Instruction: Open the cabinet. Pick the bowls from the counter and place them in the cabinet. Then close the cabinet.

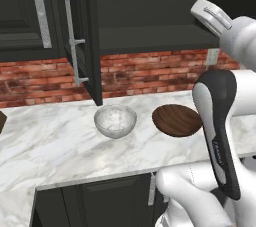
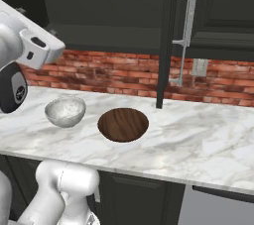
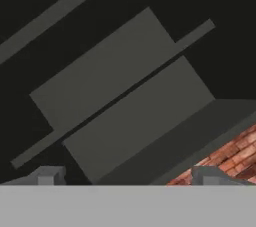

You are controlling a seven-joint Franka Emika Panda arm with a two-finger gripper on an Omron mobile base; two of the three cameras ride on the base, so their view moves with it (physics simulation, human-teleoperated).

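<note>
1. Saw only the two finger tips of the gripper (image 3: 127,175) in the hand view, spread wide apart with nothing between them; rest of the fingers cut off at the bottom.
2. Found part of the wooden bowl (image 1: 177,119) masked by the arm's dark forearm in the left base view; seen whole in the right base view.
3. Noted the arm raised high, hand level with the open cabinet (image 1: 150,36), camera rolled and looking into its dark interior at the inner shelf (image 3: 125,101).
4. Recorded one cabinet door swung open, its silver bar handle (image 1: 73,36) edge-on toward the cameras.
5. Placed the marble bowl (image 1: 115,120) and the wooden bowl on the counter (image 1: 45,146), near each other but apart, below the cabinet and before the brick wall (image 1: 145,73).
6. Described the marble bowl as deep, white-grey speckled; the wooden one wider, shallower, dark brown.
</note>
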